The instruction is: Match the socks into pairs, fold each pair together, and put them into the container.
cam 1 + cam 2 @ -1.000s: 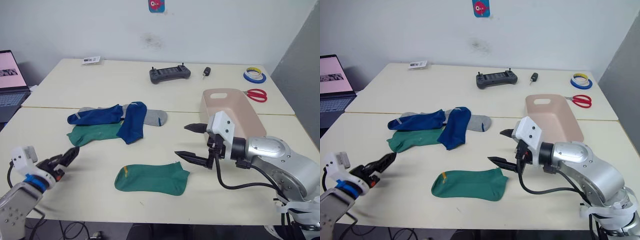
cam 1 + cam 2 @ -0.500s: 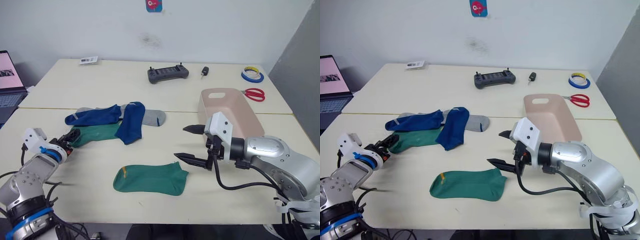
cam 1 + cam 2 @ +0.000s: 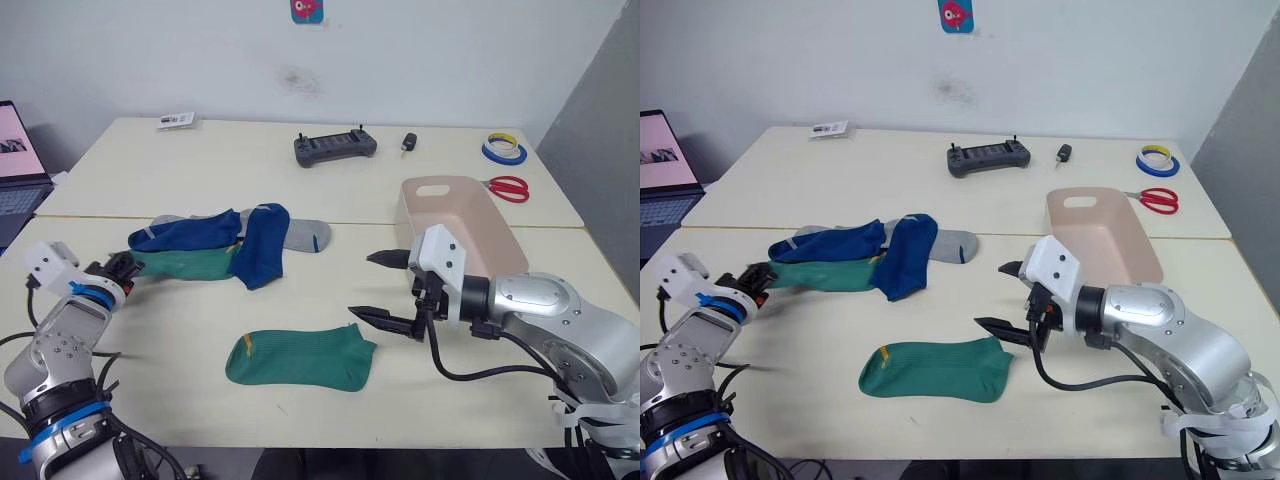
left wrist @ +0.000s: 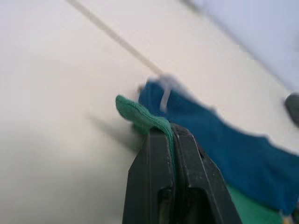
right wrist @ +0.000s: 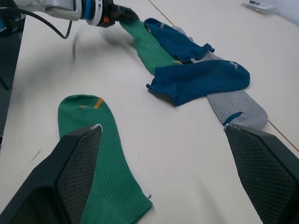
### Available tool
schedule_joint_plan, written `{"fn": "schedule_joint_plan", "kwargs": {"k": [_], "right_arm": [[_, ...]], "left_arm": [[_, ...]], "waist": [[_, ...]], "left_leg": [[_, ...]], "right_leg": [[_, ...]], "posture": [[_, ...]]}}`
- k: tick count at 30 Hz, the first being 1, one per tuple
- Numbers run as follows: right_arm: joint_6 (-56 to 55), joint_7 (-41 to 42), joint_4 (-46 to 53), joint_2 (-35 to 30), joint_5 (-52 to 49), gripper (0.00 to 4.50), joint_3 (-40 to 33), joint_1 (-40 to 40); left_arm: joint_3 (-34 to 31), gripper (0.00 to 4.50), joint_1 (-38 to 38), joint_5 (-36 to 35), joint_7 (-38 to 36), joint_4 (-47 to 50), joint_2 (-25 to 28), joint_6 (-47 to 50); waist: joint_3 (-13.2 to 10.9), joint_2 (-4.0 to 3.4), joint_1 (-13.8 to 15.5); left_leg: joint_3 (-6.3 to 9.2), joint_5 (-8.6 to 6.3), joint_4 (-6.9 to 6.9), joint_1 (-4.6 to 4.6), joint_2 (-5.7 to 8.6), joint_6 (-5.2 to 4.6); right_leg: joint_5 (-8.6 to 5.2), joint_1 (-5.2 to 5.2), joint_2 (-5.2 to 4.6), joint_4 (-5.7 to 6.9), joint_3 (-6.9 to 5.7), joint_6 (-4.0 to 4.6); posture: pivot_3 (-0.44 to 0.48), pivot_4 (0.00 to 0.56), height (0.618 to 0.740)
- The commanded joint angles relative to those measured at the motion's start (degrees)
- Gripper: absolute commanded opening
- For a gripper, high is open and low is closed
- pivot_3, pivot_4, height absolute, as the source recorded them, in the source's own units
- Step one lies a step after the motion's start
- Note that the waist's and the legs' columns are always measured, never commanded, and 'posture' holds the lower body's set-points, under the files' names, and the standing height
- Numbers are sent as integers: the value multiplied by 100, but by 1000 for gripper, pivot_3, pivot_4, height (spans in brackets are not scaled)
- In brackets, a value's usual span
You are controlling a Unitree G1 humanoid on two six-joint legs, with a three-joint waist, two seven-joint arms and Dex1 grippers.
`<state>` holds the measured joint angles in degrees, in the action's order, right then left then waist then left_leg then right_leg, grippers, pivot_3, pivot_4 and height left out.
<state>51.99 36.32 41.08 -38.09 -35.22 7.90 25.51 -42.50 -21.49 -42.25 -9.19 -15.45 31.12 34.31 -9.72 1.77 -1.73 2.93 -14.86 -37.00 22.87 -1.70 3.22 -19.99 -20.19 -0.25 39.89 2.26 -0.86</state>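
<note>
The far green sock (image 3: 190,264) on the desk (image 3: 300,190) has now been pinched at its end by the left claw (image 3: 118,267), pulled taut since a second ago. The right claw (image 3: 388,290) is kept spread beside the near green sock (image 3: 300,357).

No legible text, label, brand or number found; print on the small card (image 3: 180,121) at the tabletop's far left is unreadable.
</note>
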Motion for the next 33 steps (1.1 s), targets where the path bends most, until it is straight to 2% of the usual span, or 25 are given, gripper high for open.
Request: {"fn": "schedule_joint_plan", "kwargs": {"k": [1, 3, 6, 10, 12, 16, 21, 26, 33], "right_arm": [[-137, 65, 65, -51, 0, 4500, -118, 34], [-181, 103, 29, -49, 16, 4500, -103, 36], [-248, 165, -38, -56, 51, 4500, -97, 24], [-359, 266, -165, -181, 135, 4500, -145, -28], [-398, 308, -206, -260, 155, 4500, -209, -61], [-433, 368, -251, -550, 225, 4500, -404, -241], [-437, 445, -232, -971, 340, 4500, -667, -577], [-389, 422, -212, -1251, 390, 4500, -969, -825], [-237, 362, 57, -1369, 273, 4500, -1219, -1094]], "left_arm": [[-306, 21, 45, -106, -141, 406, 174, -361], [-344, 21, 3, -81, -281, 559, 377, -510], [-66, 21, -61, 104, -646, 906, 768, -639], [606, 21, -143, 87, -1035, 1763, 956, -482], [823, 21, -129, -5, -1080, 2147, 922, -292], [1636, 21, 479, 180, -1244, 2919, 711, -42], [2647, 21, 1068, 397, -1000, 3394, 23, 255], [3553, 21, 1044, 676, -1234, 3427, -374, 242], [4574, 21, 1010, 727, -1602, 4101, -363, 752]], "waist": [[0, 0, 3], [-3, 6, 6], [-18, 37, 4], [-20, 33, 33], [-20, 33, 54], [-24, 25, 19], [-25, 23, 2], [-26, 24, 18], [-26, 23, 12]], "left_leg": [[0, 0, 0, 0, 0, 0], [1, -1, 0, 0, 0, -3], [6, -2, 1, 1, -3, -4], [0, -2, 1, 1, 5, -4], [-1, -2, 1, 3, 10, -4], [-7, -3, 4, 1, 9, -4], [-9, -5, 3, 0, 1, -9], [-5, -5, 1, 1, 4, -10], [-7, -5, 2, 2, 3, -9]], "right_leg": [[0, 0, 0, 0, 0, 0], [0, 0, 0, 0, -2, 0], [0, -1, 3, 2, -8, 0], [0, 1, -6, -2, -4, 0], [0, 4, -14, -4, -7, -1], [0, 4, -13, -7, 1, -2], [0, 1, -3, -2, 6, -2], [1, 3, 0, -1, 4, -2], [0, 3, 3, -4, 8, -2]], "posture": [[0, 150, 740], [0, 150, 740], [0, 150, 740], [0, 150, 740], [0, 150, 740], [0, 150, 740], [0, 150, 740], [0, 150, 740], [0, 150, 740]]}}
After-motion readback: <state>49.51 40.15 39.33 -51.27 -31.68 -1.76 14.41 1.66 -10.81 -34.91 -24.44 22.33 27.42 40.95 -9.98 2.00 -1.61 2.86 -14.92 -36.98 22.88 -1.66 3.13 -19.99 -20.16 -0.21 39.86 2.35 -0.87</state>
